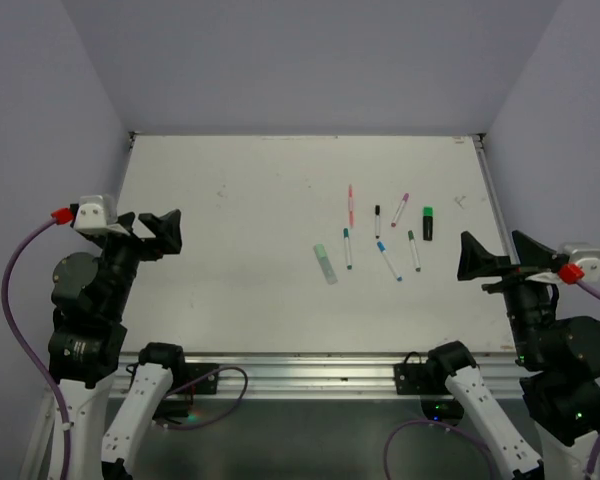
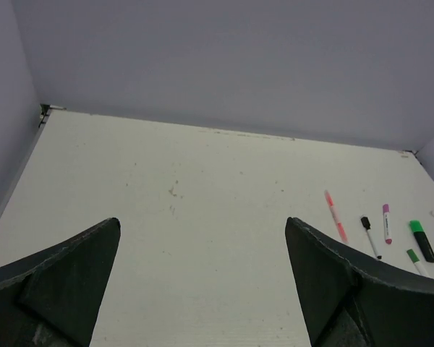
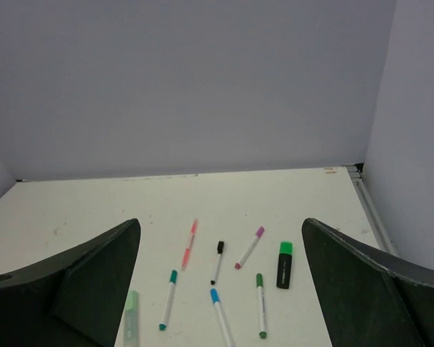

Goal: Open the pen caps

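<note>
Nearest us, the left fingers (image 1: 165, 232) and right fingers (image 1: 477, 258) hang spread wide, grasping nothing, one pair at each side edge of the white worktop (image 1: 230, 290). Right of centre we see a loose cluster of pens (image 1: 348, 255), closer to the right fingers. Their pen caps (image 3: 286, 248) all sit on, well apart from both pairs.

- I am working in a robotics lab test cell, a bare enclosure built for the arms.
- Plain lilac panels (image 1: 310, 60) wall in a scuffed white tabletop (image 1: 230, 290) on three sides.
- An aluminium rail (image 1: 310, 370) along the near edge carries the left arm's base (image 1: 158, 362) and the right arm's base (image 1: 450, 362).
- A purple cable (image 1: 7, 300) loops loose beside the left arm.
</note>
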`<state>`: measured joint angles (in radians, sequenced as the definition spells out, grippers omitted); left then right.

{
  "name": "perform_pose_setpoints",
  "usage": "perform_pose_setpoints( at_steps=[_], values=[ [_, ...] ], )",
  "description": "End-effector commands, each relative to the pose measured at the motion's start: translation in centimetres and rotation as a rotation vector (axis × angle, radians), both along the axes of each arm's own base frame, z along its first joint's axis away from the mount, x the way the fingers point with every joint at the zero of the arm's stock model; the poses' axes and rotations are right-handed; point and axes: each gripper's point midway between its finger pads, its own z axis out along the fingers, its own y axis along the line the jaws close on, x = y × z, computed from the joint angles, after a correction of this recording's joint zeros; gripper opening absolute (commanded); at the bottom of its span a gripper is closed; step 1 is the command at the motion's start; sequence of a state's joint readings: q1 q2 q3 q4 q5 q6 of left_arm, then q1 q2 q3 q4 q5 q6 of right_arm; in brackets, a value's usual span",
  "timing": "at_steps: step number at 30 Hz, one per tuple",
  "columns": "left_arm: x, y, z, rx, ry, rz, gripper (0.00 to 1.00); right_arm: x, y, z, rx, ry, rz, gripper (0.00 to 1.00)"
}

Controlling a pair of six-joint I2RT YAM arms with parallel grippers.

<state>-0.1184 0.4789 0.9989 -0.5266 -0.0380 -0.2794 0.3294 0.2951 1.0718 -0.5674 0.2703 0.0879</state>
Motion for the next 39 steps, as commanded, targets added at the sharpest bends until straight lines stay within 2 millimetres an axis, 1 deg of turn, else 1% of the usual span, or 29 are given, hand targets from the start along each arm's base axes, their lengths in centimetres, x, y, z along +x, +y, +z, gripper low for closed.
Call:
perform_pose_setpoints(
  at_steps=[1, 2, 6, 7, 10, 13, 14, 16, 17, 18, 19, 20, 21, 23, 24, 25, 27, 28, 30, 31, 34, 35, 37, 38, 39],
  values=[
    [0.6, 0.1, 0.8, -0.017, -0.025, 0.011, 1.00, 0.3, 0.0, 0.8, -0.007, -0.027, -0.006, 0.99],
    [0.7, 0.0, 0.7, -0.018, -0.021, 0.010, 1.00, 0.6, 0.1, 0.5, -0.006, -0.017, -0.002, 0.99],
    [1.6, -0.4, -0.8, -0.050, 0.031, 0.000, 1.00, 1.5, 0.7, -0.6, -0.001, 0.033, 0.009, 0.99],
    [1.7, -0.5, -1.7, -0.050, 0.056, 0.001, 1.00, 1.9, 0.9, -1.0, -0.002, 0.052, 0.012, 0.99],
    [2.0, -0.4, -2.9, -0.042, 0.096, 0.008, 1.00, 2.6, 1.3, -2.2, 0.003, 0.108, 0.020, 0.99],
    [2.5, -0.1, -3.7, -0.026, 0.126, 0.025, 1.00, 3.7, 2.8, -4.0, -0.012, 0.182, 0.078, 0.99],
    [2.6, -0.1, -4.0, -0.025, 0.136, 0.027, 1.00, 4.5, 3.4, -4.8, -0.023, 0.220, 0.094, 0.99],
    [3.0, 0.0, -4.7, -0.026, 0.154, 0.034, 1.00, 5.1, 4.0, -6.4, 0.000, 0.300, 0.101, 0.99],
    [3.1, 0.0, -5.2, -0.027, 0.170, 0.039, 1.00, 6.1, 4.5, -7.7, 0.022, 0.376, 0.094, 0.99],
    [3.0, 0.2, -5.6, -0.030, 0.179, 0.053, 1.00, 6.4, 4.7, -8.6, 0.015, 0.424, 0.097, 0.99],
    [3.0, 0.4, -6.0, -0.029, 0.190, 0.062, 1.00, 6.6, 5.9, -9.3, -0.004, 0.471, 0.156, 0.99],
    [2.9, 0.4, -6.3, -0.026, 0.198, 0.065, 1.00, 6.5, 6.4, -10.1, -0.022, 0.524, 0.181, 0.99],
    [2.8, 0.6, -6.8, -0.020, 0.205, 0.070, 1.00, 7.3, 7.0, -11.4, -0.037, 0.597, 0.195, 0.99],
    [2.7, 0.9, -7.4, -0.010, 0.215, 0.085, 1.00, 7.4, 7.9, -12.8, -0.032, 0.679, 0.231, 0.99],
    [2.7, 1.2, -7.9, -0.005, 0.220, 0.100, 1.00, 7.9, 8.4, -13.9, -0.031, 0.729, 0.243, 0.99],
    [2.7, 1.3, -8.3, -0.003, 0.226, 0.105, 1.00, 8.0, 9.3, -14.5, -0.021, 0.744, 0.287, 0.99],
    [2.8, 1.3, -9.0, -0.008, 0.240, 0.109, 1.00, 8.3, 10.4, -15.6, -0.004, 0.776, 0.331, 0.99],
    [2.9, 1.3, -10.0, -0.008, 0.256, 0.112, 1.00, 8.7, 10.9, -16.5, 0.001, 0.807, 0.342, 0.99],
    [3.0, 0.9, -11.1, -0.029, 0.273, 0.101, 1.00, 9.0, 11.4, -18.1, 0.002, 0.841, 0.348, 0.98],
    [3.3, 0.7, -11.9, -0.035, 0.278, 0.093, 1.00, 9.4, 11.6, -19.4, -0.005, 0.872, 0.348, 0.99],
    [3.7, 0.0, -12.9, -0.061, 0.283, 0.063, 1.00, 9.5, 12.6, -21.6, -0.028, 0.911, 0.359, 0.98],
    [3.9, -0.1, -13.7, -0.064, 0.297, 0.063, 1.00, 9.8, 13.4, -22.3, -0.044, 0.922, 0.371, 0.98],
    [4.4, -0.4, -14.2, -0.073, 0.297, 0.050, 1.00, 10.1, 13.8, -23.4, -0.073, 0.941, 0.354, 0.98],
    [4.5, -0.4, -14.6, -0.073, 0.304, 0.051, 1.00, 10.3, 14.7, -24.3, -0.097, 0.960, 0.366, 0.98],
    [4.8, -0.5, -14.9, -0.075, 0.314, 0.049, 1.00, 10.4, 15.1, -24.8, -0.108, 0.967, 0.368, 0.97]
  ],
)
